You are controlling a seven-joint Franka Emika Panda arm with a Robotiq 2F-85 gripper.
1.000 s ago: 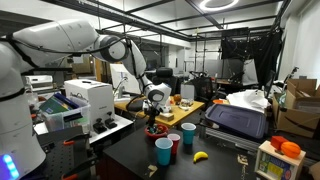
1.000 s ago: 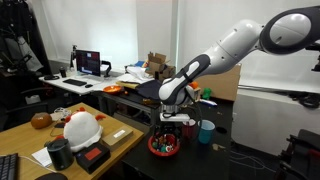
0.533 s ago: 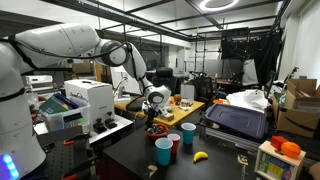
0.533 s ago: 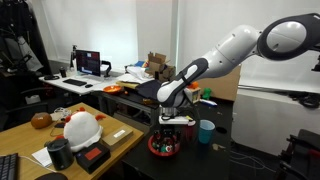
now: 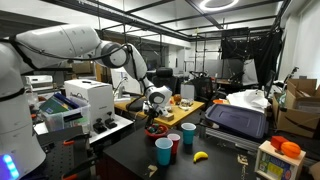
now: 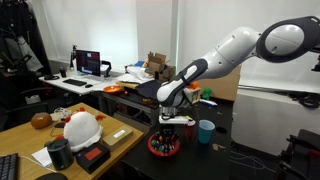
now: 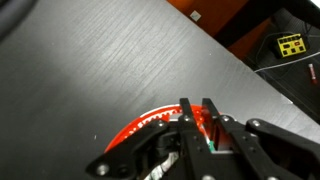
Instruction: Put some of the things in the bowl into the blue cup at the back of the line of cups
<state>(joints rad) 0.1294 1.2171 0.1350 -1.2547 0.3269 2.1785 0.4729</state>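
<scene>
The shallow red bowl (image 5: 156, 131) (image 6: 160, 150) sits on the dark table, and my gripper (image 5: 153, 122) (image 6: 172, 133) reaches down into it at a slant. In the wrist view my gripper (image 7: 197, 103) has its two fingers almost together over the bowl's red rim (image 7: 135, 127), with only a thin slit between them. A small green bit (image 7: 210, 145) shows low between the fingers; I cannot tell whether it is gripped. The other things in the bowl lie around the gripper. The blue cup (image 5: 188, 132) (image 6: 206, 131) stands upright at the far end of the cup line, apart from the gripper.
A red cup (image 5: 174, 143) and a nearer, larger-looking light-blue cup (image 5: 163, 152) complete the line, and a yellow banana (image 5: 200, 156) lies beside them. A white printer (image 5: 85, 100) and a black case (image 5: 235, 120) flank the table. A white plush toy (image 6: 80, 127) lies on the wooden desk.
The fingers have drawn together from wide apart to nearly touching inside the bowl. The arm has hardly moved.
</scene>
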